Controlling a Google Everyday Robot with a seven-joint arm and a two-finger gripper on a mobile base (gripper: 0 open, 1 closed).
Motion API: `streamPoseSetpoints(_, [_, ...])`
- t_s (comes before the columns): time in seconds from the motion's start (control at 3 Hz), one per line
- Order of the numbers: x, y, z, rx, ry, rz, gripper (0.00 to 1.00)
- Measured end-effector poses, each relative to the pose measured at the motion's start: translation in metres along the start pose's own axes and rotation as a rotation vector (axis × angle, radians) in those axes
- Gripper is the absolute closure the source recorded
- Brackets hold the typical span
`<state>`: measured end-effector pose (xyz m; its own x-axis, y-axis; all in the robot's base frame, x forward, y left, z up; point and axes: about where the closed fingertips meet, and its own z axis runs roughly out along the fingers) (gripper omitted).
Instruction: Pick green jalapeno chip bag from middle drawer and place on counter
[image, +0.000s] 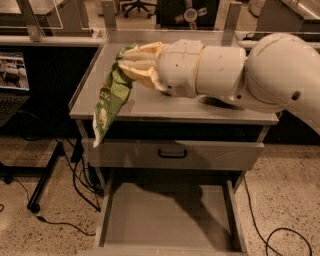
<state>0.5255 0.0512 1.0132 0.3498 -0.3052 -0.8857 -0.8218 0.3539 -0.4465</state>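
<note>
Reaching toward 9 o'clock over the counter (165, 106), held the green jalapeno chip bag (111, 100) pinched in the gripper (134, 64), dangling toward 6 o'clock.

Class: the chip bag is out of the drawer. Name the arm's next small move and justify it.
Probably shift the pincer further in over the counter before lowering. It grips the green jalapeno chip bag by its top, above the counter, but the bag's lower end dangles past the front edge, so releasing here may drop it.
</note>
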Motion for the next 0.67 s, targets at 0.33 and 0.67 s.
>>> streamPoseSetpoints(0.33, [-0.010, -0.028, 0.012, 0.052, -0.022, -0.025, 1.00])
streamPoseSetpoints(0.67, [-0.016, -0.048, 0.032, 0.094, -0.024, -0.043, 1.00])
